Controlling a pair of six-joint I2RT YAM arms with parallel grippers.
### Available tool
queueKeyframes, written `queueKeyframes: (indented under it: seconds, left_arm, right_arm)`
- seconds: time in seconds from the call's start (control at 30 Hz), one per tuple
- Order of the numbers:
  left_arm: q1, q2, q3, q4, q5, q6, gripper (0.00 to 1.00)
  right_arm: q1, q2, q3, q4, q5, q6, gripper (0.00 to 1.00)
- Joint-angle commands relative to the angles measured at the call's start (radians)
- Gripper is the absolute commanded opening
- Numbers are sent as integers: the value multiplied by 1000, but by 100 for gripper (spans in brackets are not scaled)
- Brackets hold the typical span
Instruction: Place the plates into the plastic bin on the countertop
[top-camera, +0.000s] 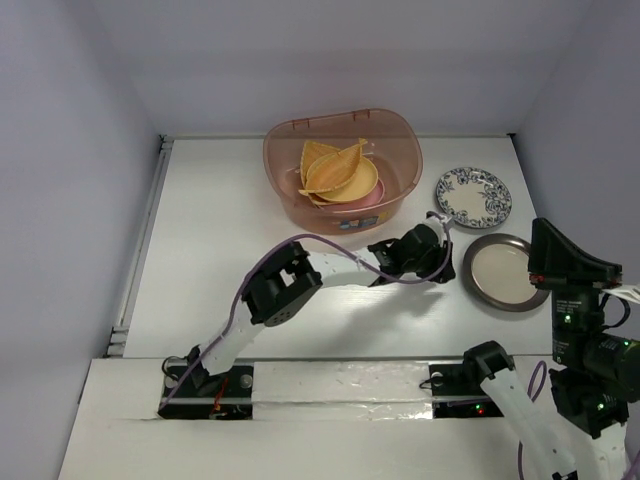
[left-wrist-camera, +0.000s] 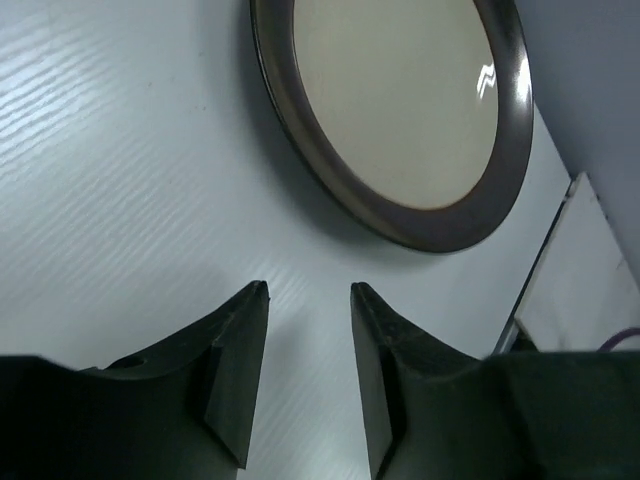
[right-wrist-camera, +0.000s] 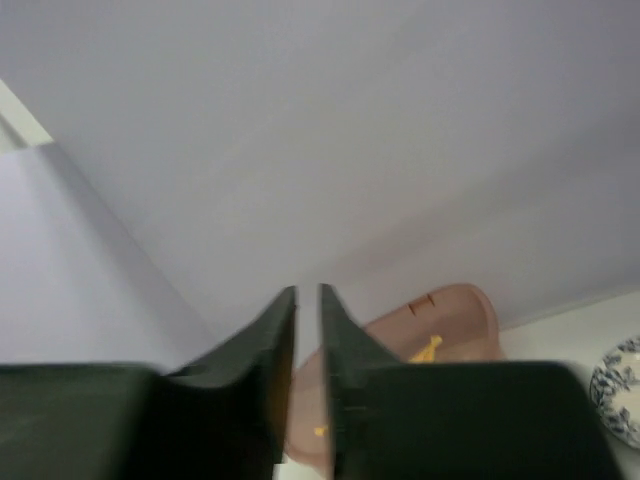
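The left claw (left-wrist-camera: 308, 290) is partly open with nothing in it. It sits close over the countertop (top-camera: 210, 260). Just past its tips, at 3 o'clock in the top view, lies the metal-rimmed plate (top-camera: 503, 272), not touched. The blue-and-white plate (top-camera: 472, 195) lies at 1 o'clock, right beside that one. The plastic bin (top-camera: 285, 190) sits at 11 o'clock, on the far side of the countertop. In it the two leaf plates (top-camera: 335, 165) are piled on the yellow-orange plate (top-camera: 365, 187), with the pink plate (top-camera: 378, 200) peeking out under them. The right claw (right-wrist-camera: 307, 290) is pressed nearly together, just a thin slit, holding nothing. It is up in the air at 3 o'clock of the metal-rimmed plate.
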Motion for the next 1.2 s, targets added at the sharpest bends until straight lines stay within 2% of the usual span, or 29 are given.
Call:
queueKeyframes:
  seconds: [0.0, 0.1, 0.2, 0.3, 0.5, 0.7, 0.9, 1.0, 1.03, 1.1, 1.17]
  left_arm:
    - [25, 45, 116, 53, 87, -143, 36]
    - [34, 129, 183, 47, 118, -193, 47]
    - [34, 194, 243, 40, 138, -245, 60]
    - [34, 258, 327, 16, 153, -278, 65]
    - [34, 387, 507, -81, 164, -312, 62]
    - [34, 442, 580, -118, 157, -321, 57]
    - [25, 444, 567, -101, 141, -330, 46]
    - [25, 439, 559, -102, 134, -316, 29]
    - [25, 438, 556, -107, 132, -313, 13]
    - [25, 427, 515, -98, 138, -313, 0]
    - [25, 368, 435, -49, 127, -302, 0]
  right_arm:
    - [0, 27, 12, -106, -17, -34, 27]
    - [0, 16, -3, -117, -15, -32, 38]
    - [0, 5, -14, -123, -20, -32, 38]
    - [0, 8, -18, -123, -40, -29, 39]
    - [0, 10, -32, -120, -55, -29, 38]
    - [0, 8, -52, -106, -70, -26, 38]
    - [0, 21, -69, -74, -98, -15, 37]
    - [0, 27, -70, -66, -110, -8, 37]
    - [0, 25, -73, -63, -112, -8, 37]
    - [0, 25, -76, -63, -103, -9, 37]
    - [0, 25, -78, -71, -95, -12, 37]
